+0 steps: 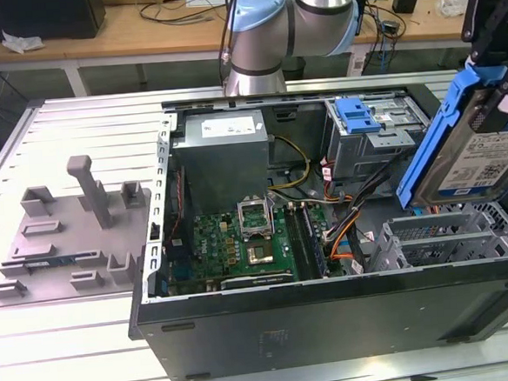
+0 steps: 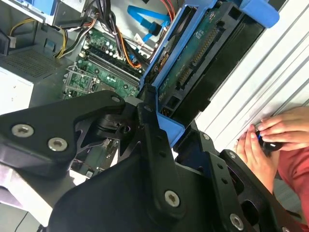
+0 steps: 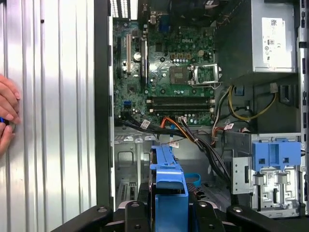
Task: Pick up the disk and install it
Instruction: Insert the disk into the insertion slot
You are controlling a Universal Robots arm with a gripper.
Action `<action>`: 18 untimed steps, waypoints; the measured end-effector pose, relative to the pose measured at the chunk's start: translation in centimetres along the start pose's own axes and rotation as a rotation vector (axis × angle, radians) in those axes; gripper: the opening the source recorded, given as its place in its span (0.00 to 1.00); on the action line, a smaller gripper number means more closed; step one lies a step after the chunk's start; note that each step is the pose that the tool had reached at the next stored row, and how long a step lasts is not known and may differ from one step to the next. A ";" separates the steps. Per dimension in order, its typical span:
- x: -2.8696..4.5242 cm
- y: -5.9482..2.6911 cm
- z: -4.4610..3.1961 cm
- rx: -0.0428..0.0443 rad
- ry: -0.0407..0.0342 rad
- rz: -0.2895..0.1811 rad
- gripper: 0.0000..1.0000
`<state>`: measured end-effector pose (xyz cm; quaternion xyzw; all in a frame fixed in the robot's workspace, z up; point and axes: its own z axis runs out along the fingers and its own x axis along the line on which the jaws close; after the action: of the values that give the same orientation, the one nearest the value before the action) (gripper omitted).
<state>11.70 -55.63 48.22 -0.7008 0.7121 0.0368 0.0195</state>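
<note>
Ribbed grey metal worktable (image 1: 75,124) carries an open black computer case (image 1: 332,316) containing a green motherboard (image 1: 232,244). Black gripper (image 2: 171,133), jaws clamped on the blue-framed silver disk (image 1: 478,153), holds it tilted above the case's 3 o'clock edge in the exterior view, near the metal drive cage (image 1: 356,157).

table (image 1: 75,124): ribbed metal | behind: wooden bench (image 1: 138,28), cables (image 1: 180,5) | floor (image 1: 141,76): possibly grey-green | light: even

There is one disk (image 1: 482,153), framed by one blue caddy (image 1: 433,134). One open computer case (image 1: 333,324) contains one motherboard (image 1: 241,252), one power supply (image 1: 221,153) and one blue bracket (image 1: 358,113). I count also one grey fixture (image 1: 66,247), one worktop (image 1: 91,359), one robot arm (image 1: 286,22) and two hands (image 2: 285,126) of one person.
</note>
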 end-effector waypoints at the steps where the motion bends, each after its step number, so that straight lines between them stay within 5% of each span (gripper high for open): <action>1: 0.01 0.00 0.00 -0.0001 0.0006 -0.001 0.37; 18: 0.02 0.22 0.09 -0.0042 0.0068 -0.053 0.37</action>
<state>11.48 -55.64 48.13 -0.7195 0.6934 0.0353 0.0165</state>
